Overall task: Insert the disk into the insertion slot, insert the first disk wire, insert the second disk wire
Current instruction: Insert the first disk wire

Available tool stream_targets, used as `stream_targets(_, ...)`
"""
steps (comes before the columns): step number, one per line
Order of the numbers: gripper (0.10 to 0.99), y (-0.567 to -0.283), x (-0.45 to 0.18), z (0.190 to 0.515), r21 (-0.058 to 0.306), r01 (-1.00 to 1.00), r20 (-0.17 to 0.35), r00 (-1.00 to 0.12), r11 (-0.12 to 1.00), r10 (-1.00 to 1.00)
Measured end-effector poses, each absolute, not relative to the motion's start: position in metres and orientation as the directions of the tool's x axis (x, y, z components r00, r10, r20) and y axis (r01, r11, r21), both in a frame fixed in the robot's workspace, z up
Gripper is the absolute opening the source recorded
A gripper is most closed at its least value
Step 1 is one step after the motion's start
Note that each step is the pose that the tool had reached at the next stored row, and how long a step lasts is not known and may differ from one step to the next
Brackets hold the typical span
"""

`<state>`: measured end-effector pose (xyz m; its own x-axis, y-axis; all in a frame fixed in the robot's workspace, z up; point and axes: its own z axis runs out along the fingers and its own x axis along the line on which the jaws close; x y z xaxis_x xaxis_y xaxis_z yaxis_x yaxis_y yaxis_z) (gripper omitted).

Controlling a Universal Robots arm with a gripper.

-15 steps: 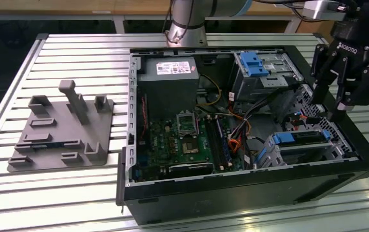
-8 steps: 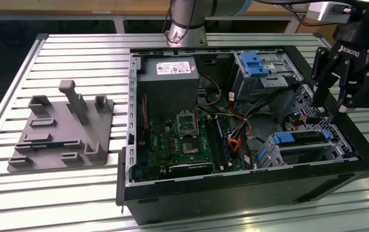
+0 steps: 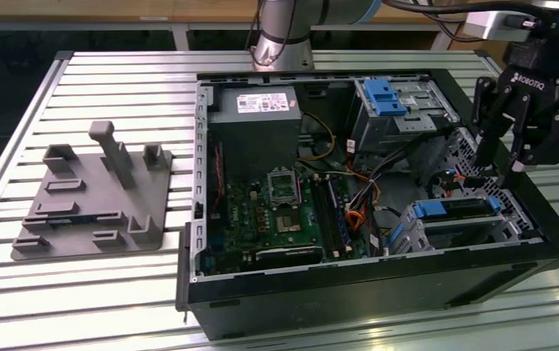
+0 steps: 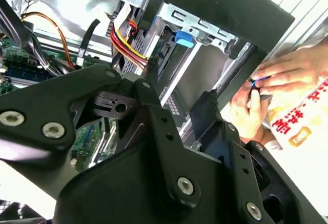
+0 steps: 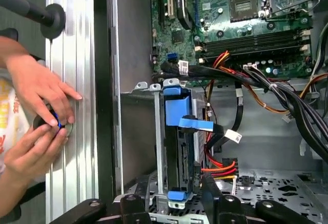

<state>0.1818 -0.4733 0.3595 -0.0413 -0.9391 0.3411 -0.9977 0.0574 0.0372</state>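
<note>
The disk (image 3: 448, 210), with its blue carrier rail, sits in the grey perforated insertion slot (image 3: 418, 235) at the front corner of the open computer case, on the exterior view's right. My gripper (image 3: 501, 170) hangs open just above the case's wall beside it, with nothing between its fingers. In the first wrist view the disk (image 5: 180, 152) is seen edge-on inside the cage (image 5: 156, 131), and one dark finger (image 5: 210, 193) stands close to it. A red, yellow and black wire bundle (image 5: 220, 168) lies beside the disk. I cannot tell whether any wire is plugged in.
A person's hands (image 5: 36, 116) hold a small blue-ringed part on the table just outside the case wall. A taller bay with a blue latch (image 3: 387, 99) and the motherboard (image 3: 279, 212) are in the case. A grey fixture plate (image 3: 94, 197) lies on the exterior view's left.
</note>
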Motion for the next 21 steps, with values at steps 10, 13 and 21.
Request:
stream_targets(10,0.529,-0.473,0.173,0.354,0.009,-0.998,0.328,-0.059,0.065,-0.943)
stream_targets(13,0.529,-0.473,0.174,0.352,0.009,-0.996,0.328,-0.078,0.086,-0.941)
stream_targets(21,0.384,-0.471,0.175,0.346,0.008,-0.994,0.328,-0.101,0.110,-0.939)
